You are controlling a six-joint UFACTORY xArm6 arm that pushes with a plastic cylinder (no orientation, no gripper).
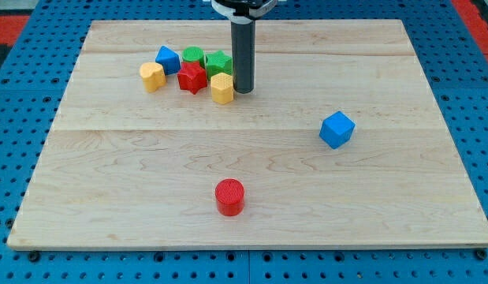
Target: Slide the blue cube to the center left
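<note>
Down on the wooden board sits my tip, the bare end of a straight dark rod with nothing to open or close and nothing held, planted in the upper middle of the view. Right beside it to the view's left, looking as if it touches, is a yellow block, the nearest piece of a tight cluster. Further left in that cluster comes a green star-shaped block, a red star-shaped block, a green cylinder behind them, then a blue block and a second yellow block at the far left end. Now the blue cube: it stands alone, well apart from my tip, off to the view's right and lower down. Straight below my tip, well apart toward the view's bottom, stands a red cylinder.
</note>
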